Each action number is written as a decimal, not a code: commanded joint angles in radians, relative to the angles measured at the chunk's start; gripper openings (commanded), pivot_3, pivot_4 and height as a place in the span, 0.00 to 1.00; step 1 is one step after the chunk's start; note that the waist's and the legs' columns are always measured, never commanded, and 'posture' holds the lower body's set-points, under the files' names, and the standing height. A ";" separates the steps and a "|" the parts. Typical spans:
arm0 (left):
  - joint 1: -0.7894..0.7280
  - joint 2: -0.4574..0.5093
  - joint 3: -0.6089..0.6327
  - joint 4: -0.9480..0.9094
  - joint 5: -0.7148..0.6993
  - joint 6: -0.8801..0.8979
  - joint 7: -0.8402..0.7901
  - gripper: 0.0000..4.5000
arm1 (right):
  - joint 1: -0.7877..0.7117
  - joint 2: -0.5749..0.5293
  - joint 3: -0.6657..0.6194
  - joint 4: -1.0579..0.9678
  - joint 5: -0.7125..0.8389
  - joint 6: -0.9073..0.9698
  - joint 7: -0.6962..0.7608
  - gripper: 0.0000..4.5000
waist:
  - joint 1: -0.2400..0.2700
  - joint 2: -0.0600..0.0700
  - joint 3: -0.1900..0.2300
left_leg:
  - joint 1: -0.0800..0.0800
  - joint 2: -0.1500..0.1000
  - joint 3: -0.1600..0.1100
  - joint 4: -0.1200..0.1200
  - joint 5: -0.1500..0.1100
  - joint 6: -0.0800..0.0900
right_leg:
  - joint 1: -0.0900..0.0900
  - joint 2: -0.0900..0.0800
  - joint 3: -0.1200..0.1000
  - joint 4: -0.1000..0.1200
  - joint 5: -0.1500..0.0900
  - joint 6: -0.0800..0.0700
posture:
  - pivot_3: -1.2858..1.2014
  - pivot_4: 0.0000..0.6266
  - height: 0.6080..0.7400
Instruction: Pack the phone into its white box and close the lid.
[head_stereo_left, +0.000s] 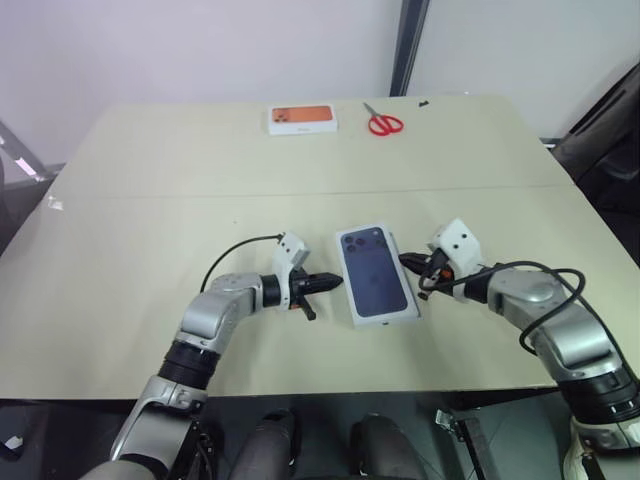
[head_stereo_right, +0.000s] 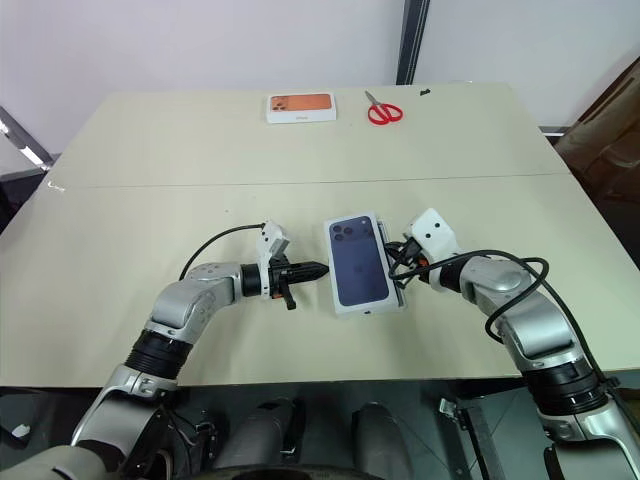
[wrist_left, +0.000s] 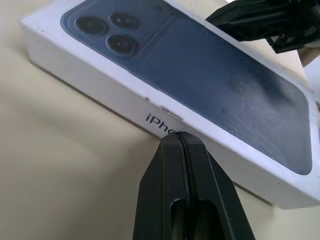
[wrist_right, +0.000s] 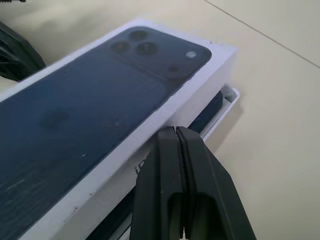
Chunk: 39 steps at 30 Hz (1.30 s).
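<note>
left gripper (head_stereo_left: 325, 282): my two black fingers were clenched together with nothing between them, tips at the left long wall of the lid, just under the printed lettering seen in my left wrist view.
right gripper (head_stereo_left: 408, 263): my fingers were pressed together too, grasping nothing, tips against the lid's right long wall.
lid (head_stereo_left: 374, 272): white cover with a dark navy phone picture on top, camera cluster at the far-left corner; it sat skewed over the white box, not fully seated.
white box (wrist_right: 223, 108): the base's low white wall stuck out from under the lid's far-right corner, in my right wrist view.
phone (wrist_right: 207, 112): a dark blue edge showed inside the base, beneath the lid; the rest was hidden.
table (head_stereo_left: 150, 200): pale beige top; box and lid lay near its front edge, between my two grippers.
orange-topped white box (head_stereo_left: 302, 119): at the far edge, well apart.
scissors (head_stereo_left: 382, 121): red-handled, just to the right of that box.
</note>
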 joint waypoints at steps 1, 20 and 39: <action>-0.026 -0.020 0.011 -0.063 -0.028 0.013 0.005 0.00 | 0.000 0.012 -0.031 -0.048 0.001 0.001 0.015 0.01 | 0.000 0.000 0.000 | 0.000 0.000 0.000 0.000 0.000 0.000 | 0.000 0.000 0.000 0.000 0.000 0.000 | 0.52 0.24 0.95; -0.022 -0.052 0.001 -0.043 -0.006 -0.003 0.018 0.00 | 0.058 0.002 -0.055 -0.054 -0.076 -0.012 0.041 0.01 | 0.001 0.000 0.000 | 0.000 0.000 0.000 0.000 0.000 0.000 | 0.000 0.000 0.000 0.000 0.000 0.000 | 0.52 0.24 0.95; -0.003 -0.048 0.015 -0.063 -0.016 0.003 0.028 0.00 | 0.070 0.019 -0.054 -0.052 -0.113 -0.018 0.075 0.01 | 0.000 0.000 0.000 | 0.000 0.000 0.000 0.000 0.000 -0.001 | 0.000 0.000 0.000 0.000 0.000 0.000 | 0.52 0.24 0.95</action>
